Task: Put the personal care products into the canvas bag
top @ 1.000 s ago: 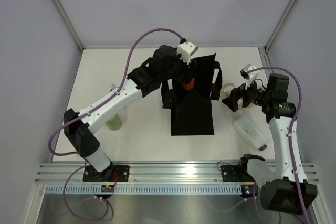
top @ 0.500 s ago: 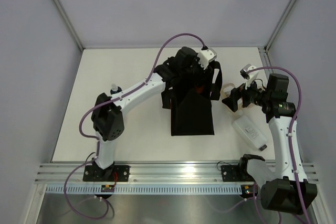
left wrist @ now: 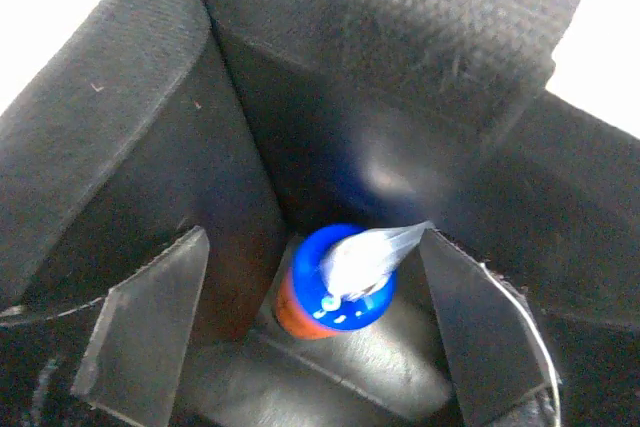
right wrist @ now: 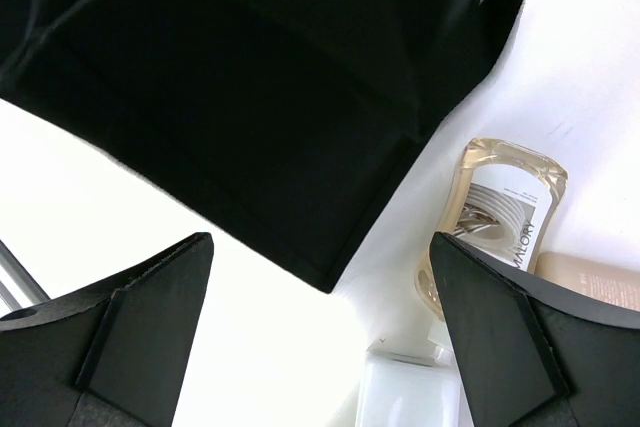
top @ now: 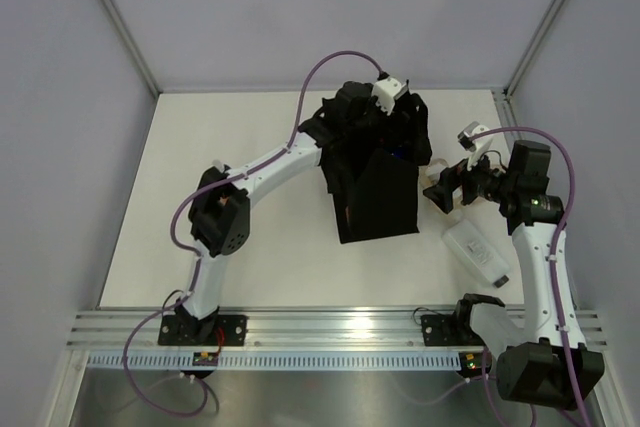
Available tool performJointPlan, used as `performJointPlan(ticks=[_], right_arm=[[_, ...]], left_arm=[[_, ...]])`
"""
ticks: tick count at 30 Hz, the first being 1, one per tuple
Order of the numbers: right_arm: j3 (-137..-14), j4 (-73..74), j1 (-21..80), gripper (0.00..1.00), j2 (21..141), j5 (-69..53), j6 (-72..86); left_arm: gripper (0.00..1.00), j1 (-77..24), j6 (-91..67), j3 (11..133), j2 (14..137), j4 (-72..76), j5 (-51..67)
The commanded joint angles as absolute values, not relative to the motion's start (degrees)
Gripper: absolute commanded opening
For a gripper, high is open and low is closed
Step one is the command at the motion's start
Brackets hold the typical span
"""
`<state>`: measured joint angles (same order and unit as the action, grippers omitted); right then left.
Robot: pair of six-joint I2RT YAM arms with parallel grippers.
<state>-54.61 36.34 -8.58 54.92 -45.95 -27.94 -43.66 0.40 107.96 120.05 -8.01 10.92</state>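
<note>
Between the spread left jaws and just past their tips, the blue-and-orange bottle (left wrist: 335, 287) rests at the deep end of the canvas bag (top: 380, 197). Its blue end faces the wrist camera, with an orange band behind it. The left jaws are released: both fingers (left wrist: 150, 332) stand apart, and neither touches the bottle. Black fabric walls rise on every side of these jaws, and a woven strap (left wrist: 460, 37) sits ahead of them at the rim. A pale streak across the bottle's blue end is too blurred to name.

From above, the left arm (top: 270, 162) reaches over the desk (top: 200, 137), and its wrist is sunk in the bag's far opening.

The right jaws are released too, spread wide and holding nothing, and they hover over the desk just beside the bag. Ahead of them lies the bag's black cloth. Just ahead of the finger farther from the bag lies a clear beige bottle (right wrist: 492, 217) with a printed label, and the pale cream bottle (right wrist: 592, 285) is just beside it. The flat white bottle (right wrist: 410, 397) lies between the two fingers, closer to that same finger.
</note>
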Motion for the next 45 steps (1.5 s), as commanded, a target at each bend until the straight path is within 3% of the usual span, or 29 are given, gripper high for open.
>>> performJointPlan(ticks=[1,9,13,16,21,25,30,45], right_arm=[[-54.67,36.21,-8.53,0.99,54.32,-45.7,-29.0],[-54.58,36.47,-8.53,1.0,54.67,-45.79,-29.27],[-54.58,36.48,-8.44,0.99,54.67,-46.49,-29.27],[-54.58,36.47,-8.53,1.0,54.32,-46.76,-29.18],[-54.67,36.47,-8.53,1.0,54.14,-46.85,-28.92],[-54.67,36.04,-8.61,0.99,54.58,-46.5,-28.48],[-54.76,35.68,-8.61,0.99,55.2,-44.47,-27.86],[-54.75,35.95,-9.14,1.0,55.2,-45.44,-28.13]], left_arm=[[0.94,-43.77,-1.06,110.56,115.58,-2.89,9.41],[0.94,-43.77,1.31,118.38,108.29,-13.26,9.58],[0.94,-43.59,1.06,118.22,99.86,-19.15,3.55],[0.94,-43.59,-3.06,111.3,89.94,-21.79,-8.84],[0.94,-43.24,-21.74,83.0,68.08,-24.07,-37.29],[0.93,-40.88,-38.03,72.09,61.09,-37.76,-48.15],[0.92,-31.3,-52.19,64.18,61.43,-48.25,-45.09],[0.89,-19.78,-44.39,65.04,85.15,-34.37,-36.92]])
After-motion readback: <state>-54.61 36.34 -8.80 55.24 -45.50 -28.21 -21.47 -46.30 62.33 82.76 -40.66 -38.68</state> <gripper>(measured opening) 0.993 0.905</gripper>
